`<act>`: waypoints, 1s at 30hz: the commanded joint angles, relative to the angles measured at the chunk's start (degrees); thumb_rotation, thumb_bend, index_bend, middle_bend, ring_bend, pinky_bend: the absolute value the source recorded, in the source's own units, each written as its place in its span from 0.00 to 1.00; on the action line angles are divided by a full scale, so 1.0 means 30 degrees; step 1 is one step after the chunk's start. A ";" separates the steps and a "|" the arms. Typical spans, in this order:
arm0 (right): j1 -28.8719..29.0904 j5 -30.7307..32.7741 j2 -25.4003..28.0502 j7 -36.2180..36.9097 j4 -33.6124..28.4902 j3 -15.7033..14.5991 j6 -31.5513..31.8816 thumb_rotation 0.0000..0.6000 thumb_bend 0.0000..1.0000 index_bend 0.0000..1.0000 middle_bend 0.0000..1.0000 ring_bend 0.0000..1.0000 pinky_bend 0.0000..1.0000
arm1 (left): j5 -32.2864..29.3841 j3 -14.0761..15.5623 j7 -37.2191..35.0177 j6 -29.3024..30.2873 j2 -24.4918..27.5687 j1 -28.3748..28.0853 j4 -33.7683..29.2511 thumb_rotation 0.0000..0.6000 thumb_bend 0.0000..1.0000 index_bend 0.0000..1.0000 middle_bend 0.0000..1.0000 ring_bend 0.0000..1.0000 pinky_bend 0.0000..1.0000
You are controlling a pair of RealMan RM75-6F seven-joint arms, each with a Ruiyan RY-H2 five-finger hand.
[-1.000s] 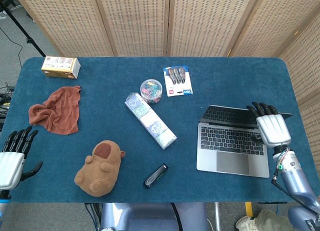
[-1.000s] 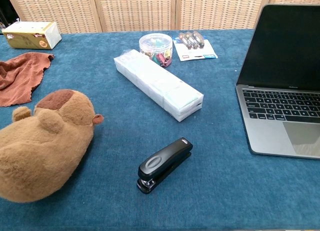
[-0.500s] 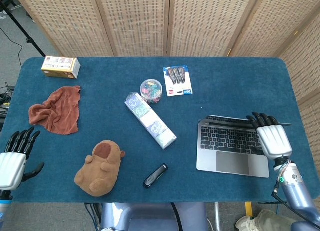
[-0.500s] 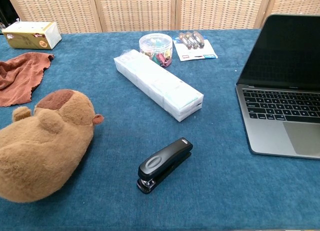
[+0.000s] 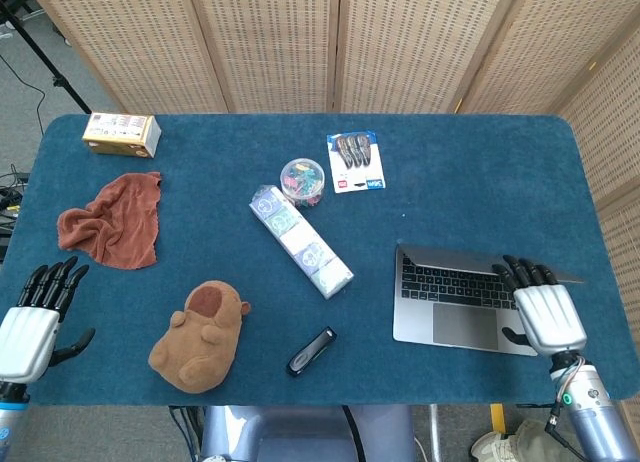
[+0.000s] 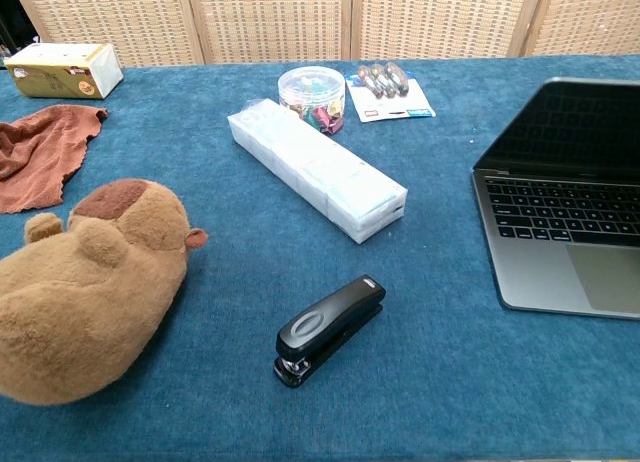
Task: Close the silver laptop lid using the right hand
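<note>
Tilting low over keyboard, silver laptop lid, right hand on edge

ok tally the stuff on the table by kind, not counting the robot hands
laptop: 1
stapler: 1
plush toy: 1
brown cloth: 1
small cardboard box: 1
long wrapped pack: 1
round tub of clips: 1
carded clip pack: 1
total: 8

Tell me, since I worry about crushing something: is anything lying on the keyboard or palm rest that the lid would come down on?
Nothing visible does. In the chest view the silver laptop shows bare keys and a bare palm rest under the half-lowered lid. The right hand rests on the lid's right end; the head view does not show what lies beneath it.
</note>
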 commanded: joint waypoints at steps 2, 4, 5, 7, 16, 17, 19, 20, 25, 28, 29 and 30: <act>-0.0512 -0.0369 -0.0258 -0.0317 -0.0267 -0.0524 0.0293 1.00 0.18 0.14 0.09 0.12 0.17 | 0.0166 0.0065 -0.0043 0.0081 0.0049 0.0020 -0.0074 1.00 0.25 0.08 0.00 0.00 0.00; -0.0783 -0.0559 -0.0397 -0.0385 -0.0310 -0.0804 0.0400 1.00 0.18 0.14 0.09 0.12 0.17 | 0.0252 0.0087 -0.0054 0.0126 0.0076 0.0026 -0.0113 1.00 0.25 0.08 0.00 0.00 0.00; -0.0888 -0.0631 -0.0447 -0.0412 -0.0310 -0.0910 0.0436 1.00 0.18 0.14 0.09 0.12 0.17 | 0.0273 0.0093 -0.0076 0.0151 0.0089 0.0034 -0.0134 1.00 0.24 0.08 0.00 0.00 0.00; -0.1069 -0.0741 -0.0553 -0.0470 -0.0309 -0.1072 0.0503 1.00 0.18 0.14 0.09 0.12 0.17 | 0.0308 0.0088 -0.0100 0.0205 0.0108 0.0045 -0.0168 1.00 0.25 0.08 0.00 0.00 0.00; -0.1743 -0.1258 -0.1305 -0.0706 -0.0249 -0.1763 0.0485 1.00 0.18 0.14 0.09 0.12 0.17 | 0.0483 0.0132 -0.0166 0.0339 0.0196 0.0082 -0.0279 1.00 0.25 0.08 0.00 0.00 0.00; -0.1798 -0.1276 -0.1402 -0.0734 -0.0240 -0.1829 0.0449 1.00 0.18 0.14 0.09 0.12 0.17 | 0.0496 0.0134 -0.0175 0.0345 0.0205 0.0082 -0.0289 1.00 0.25 0.08 0.00 0.00 0.00; -0.1921 -0.1319 -0.1653 -0.0825 -0.0158 -0.1961 0.0385 1.00 0.18 0.14 0.09 0.12 0.17 | 0.0525 0.0139 -0.0202 0.0370 0.0220 0.0087 -0.0290 1.00 0.25 0.08 0.00 0.00 0.00; -0.1967 -0.1325 -0.1767 -0.0836 -0.0114 -0.2007 0.0348 1.00 0.18 0.14 0.09 0.12 0.17 | 0.0534 0.0143 -0.0205 0.0370 0.0230 0.0087 -0.0287 1.00 0.25 0.09 0.00 0.00 0.00; -0.2112 -0.1224 -0.2275 -0.0953 0.0104 -0.2151 0.0090 1.00 0.18 0.14 0.09 0.12 0.17 | 0.0559 0.0171 -0.0239 0.0375 0.0310 0.0101 -0.0342 1.00 0.25 0.09 0.00 0.00 0.00; -0.2142 -0.1169 -0.2593 -0.1012 0.0308 -0.2225 -0.0139 1.00 0.18 0.14 0.09 0.12 0.17 | 0.0675 0.0181 -0.0244 0.0523 0.0405 0.0147 -0.0455 1.00 0.25 0.09 0.00 0.00 0.00; -0.2158 -0.1175 -0.2679 -0.1002 0.0381 -0.2222 -0.0159 1.00 0.18 0.14 0.09 0.12 0.17 | 0.0712 0.0189 -0.0245 0.0566 0.0435 0.0163 -0.0493 1.00 0.25 0.09 0.00 0.00 0.00; -0.2175 -0.1159 -0.2757 -0.0977 0.0455 -0.2228 -0.0200 1.00 0.18 0.14 0.09 0.12 0.17 | 0.0744 0.0192 -0.0247 0.0608 0.0459 0.0178 -0.0531 1.00 0.25 0.09 0.00 0.00 0.00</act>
